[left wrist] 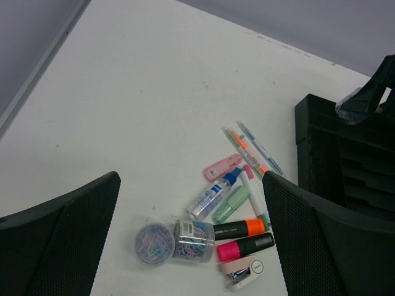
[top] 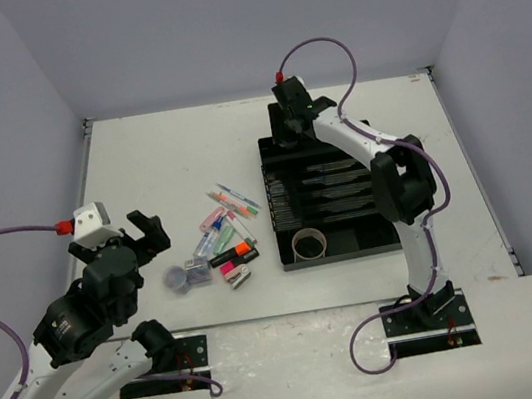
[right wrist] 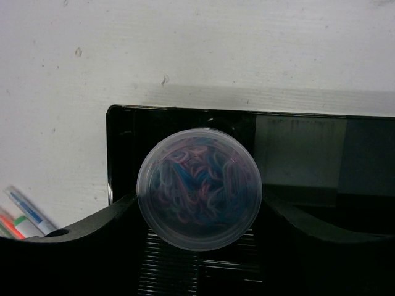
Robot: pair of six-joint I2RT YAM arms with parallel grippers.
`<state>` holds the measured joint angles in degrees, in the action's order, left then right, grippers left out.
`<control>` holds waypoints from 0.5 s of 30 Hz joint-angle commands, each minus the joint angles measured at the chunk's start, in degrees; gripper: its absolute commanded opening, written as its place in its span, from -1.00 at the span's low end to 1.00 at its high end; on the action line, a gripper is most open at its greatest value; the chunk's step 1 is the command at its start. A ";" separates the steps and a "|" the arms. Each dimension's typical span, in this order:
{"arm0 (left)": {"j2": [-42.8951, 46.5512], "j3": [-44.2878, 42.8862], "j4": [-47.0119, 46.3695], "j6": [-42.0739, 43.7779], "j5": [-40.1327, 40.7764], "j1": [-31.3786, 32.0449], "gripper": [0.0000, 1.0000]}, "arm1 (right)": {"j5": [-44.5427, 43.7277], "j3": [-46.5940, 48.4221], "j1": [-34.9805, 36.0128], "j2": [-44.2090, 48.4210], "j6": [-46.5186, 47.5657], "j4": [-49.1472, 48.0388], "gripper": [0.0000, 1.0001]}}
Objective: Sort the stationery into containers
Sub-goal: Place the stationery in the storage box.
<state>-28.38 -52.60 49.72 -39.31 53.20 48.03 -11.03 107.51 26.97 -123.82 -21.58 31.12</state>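
My right gripper (right wrist: 199,206) is shut on a round clear tub (right wrist: 199,185) full of coloured clips. It holds the tub over the far end section of the black organiser tray (right wrist: 120,132). From above, this gripper (top: 286,133) hangs at the tray's (top: 340,249) far left corner. My left gripper (left wrist: 191,180) stands open above the table with nothing between its fingers. Below it lie two clear tubs (left wrist: 151,242), a blue-capped bottle (left wrist: 214,194), green (left wrist: 231,204), orange (left wrist: 241,229) and pink highlighters (left wrist: 245,246), a small white block (left wrist: 244,271) and thin pens (left wrist: 253,148).
A tan tape roll (top: 310,244) sits in the tray's near end section, and its long slots (top: 329,181) are empty. A pink flat item (left wrist: 222,166) lies beside the bottle. The loose pile (top: 218,248) lies just left of the tray.
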 commanded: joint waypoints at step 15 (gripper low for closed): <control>0.48 0.97 -3.78 1.70 -0.18 -0.28 1.00 | 0.23 -0.03 -0.47 1.27 -0.57 0.85 0.91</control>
<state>-28.31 -52.49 48.37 -38.30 52.66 48.03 -10.98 107.22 26.50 -126.14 -21.57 31.62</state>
